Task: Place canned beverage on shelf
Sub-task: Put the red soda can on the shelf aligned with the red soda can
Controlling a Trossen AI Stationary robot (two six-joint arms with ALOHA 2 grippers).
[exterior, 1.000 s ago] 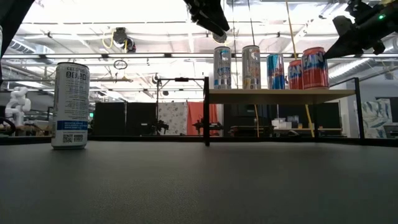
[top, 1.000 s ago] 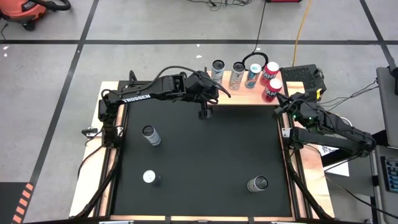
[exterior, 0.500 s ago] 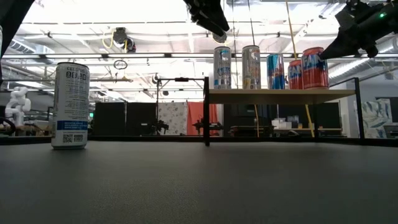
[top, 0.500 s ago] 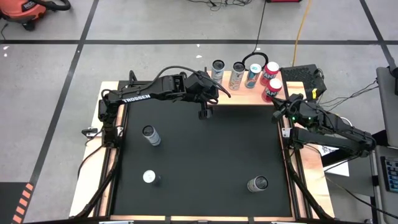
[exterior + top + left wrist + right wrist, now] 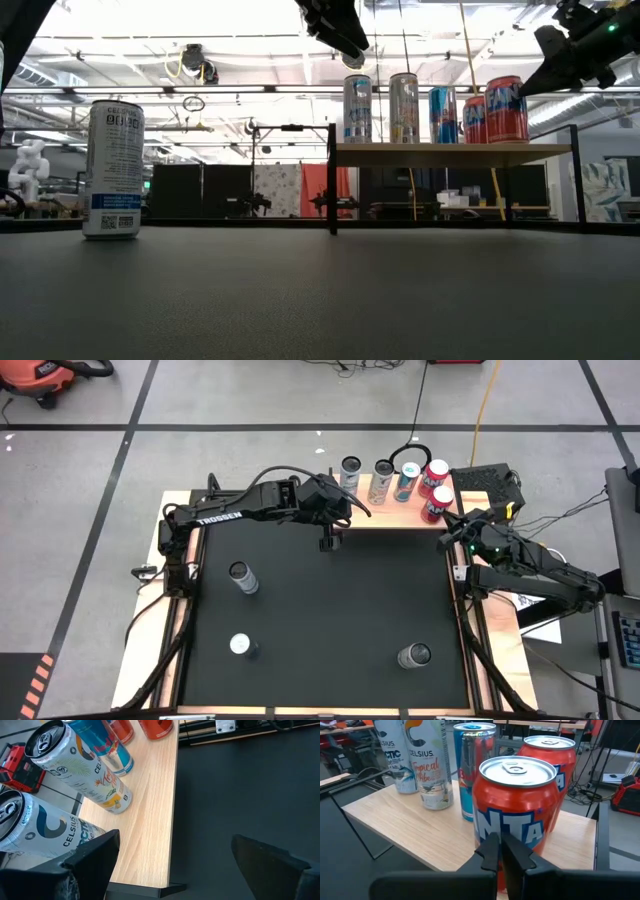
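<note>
occlusion: right gripper (image 5: 499,851) is hiding the front red can's (image 5: 517,815) base | crop: left wrist frame is cutting off the Celsius can (image 5: 30,832)

Five cans (image 5: 430,108) atop wooden shelf (image 5: 450,153)

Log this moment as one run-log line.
shelf: five cans standing | mat: three cans left | left gripper: open, empty, by shelf | right gripper: shut, empty, beside shelf
</note>
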